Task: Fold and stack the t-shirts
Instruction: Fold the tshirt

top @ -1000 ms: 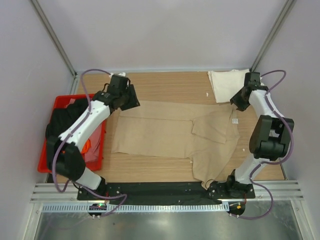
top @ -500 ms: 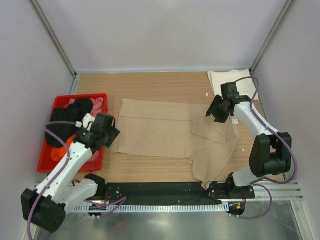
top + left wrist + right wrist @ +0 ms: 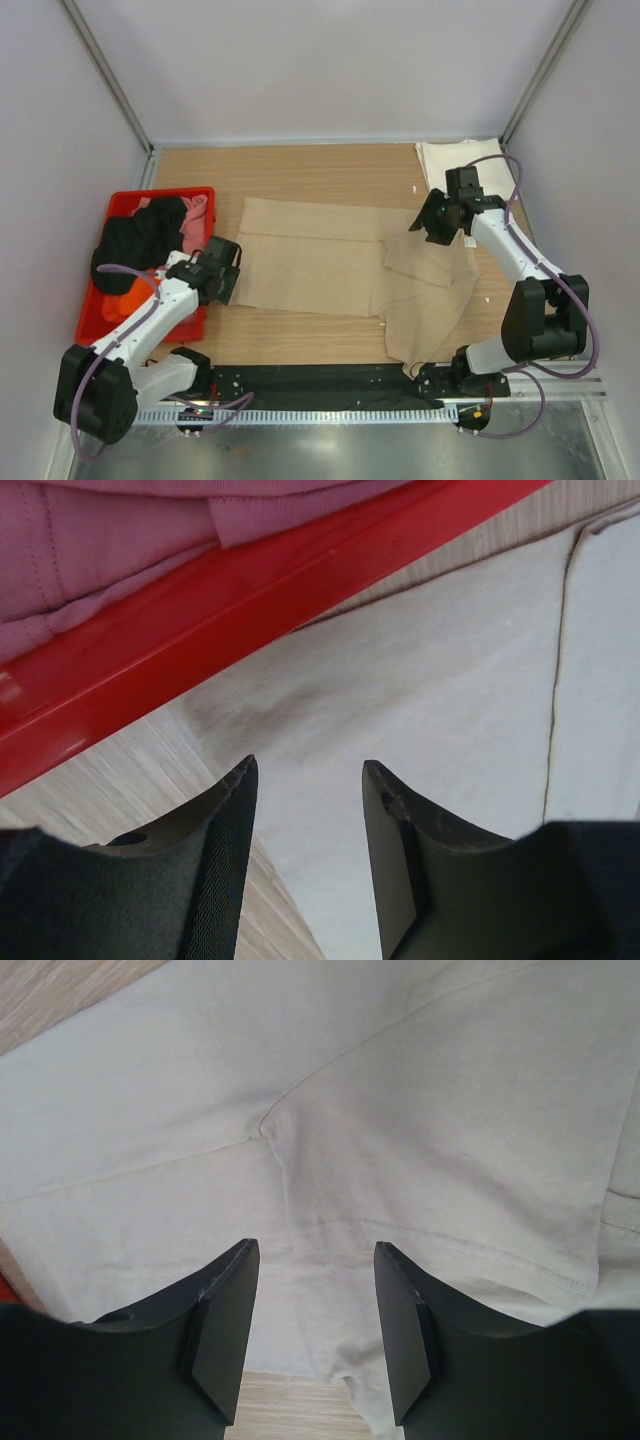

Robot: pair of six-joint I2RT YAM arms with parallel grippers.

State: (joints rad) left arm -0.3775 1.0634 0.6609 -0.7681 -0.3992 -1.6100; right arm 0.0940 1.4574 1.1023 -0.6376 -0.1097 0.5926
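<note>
Far on the left, a red bin (image 3: 150,193) sits on the table (image 3: 330,175). A black shirt (image 3: 135,240) is bunched up in it. A pink shirt (image 3: 196,212) lies at the far end and a bit of an orange shirt (image 3: 120,303) shows at the near end.

Just to the right of the bin is the left gripper (image 3: 222,272). It is low over the left edge of the tan shirt (image 3: 320,265), right beside the bin's red wall. Its two fingers (image 3: 215,850) stand apart and nothing is between them. The left wrist view shows only flat cloth and a bit of wood in the gap. I cannot tell if the fingertips touch the cloth.

The tan shirt lies spread out in the middle of the table. Its left edge is close to the bin. On its right half a small flap lies folded on top. One part reaches down toward the near edge of the table.

Next comes the right gripper (image 3: 437,222), over the far right part of the tan shirt. Its fingers stand apart too, and they hold nothing. In the right wrist view the cloth under them has a seam and a small wrinkle.

Last, in the far right corner, a cream shirt (image 3: 445,165) lies flat. The right arm crosses over one side of it. It is near the tan shirt.
</note>
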